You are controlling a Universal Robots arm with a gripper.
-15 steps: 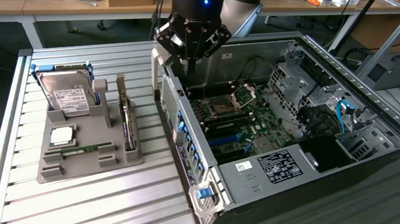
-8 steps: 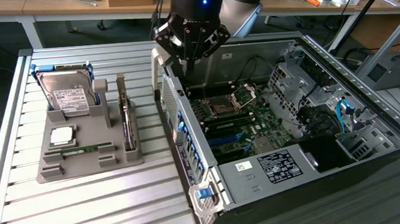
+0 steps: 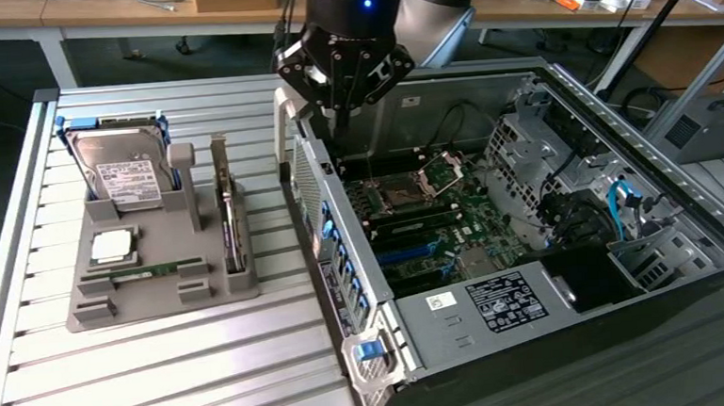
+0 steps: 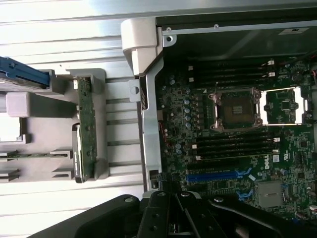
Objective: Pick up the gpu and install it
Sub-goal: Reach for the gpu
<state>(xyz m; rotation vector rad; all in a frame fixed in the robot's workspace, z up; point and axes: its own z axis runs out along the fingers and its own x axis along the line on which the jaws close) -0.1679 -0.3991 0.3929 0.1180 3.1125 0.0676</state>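
Jaws clenched empty, I hover at the rim of the open grey computer case (image 3: 315,182), thin green gpu card (image 3: 226,211) edge-up nearby; green motherboard (image 4: 176,124) reads DELL.

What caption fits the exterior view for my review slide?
Shut gripper hangs over the open computer case; the gpu stands on edge in the grey holder.

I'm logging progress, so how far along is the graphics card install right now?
Done: nothing yet. The thin green circuit card stands on edge in the grey moulded holder beside the open computer case. In hand: nothing; the black claw is shut and empty above the case's wall. Left: both pickup and installation; the blue slot on the motherboard is unoccupied.
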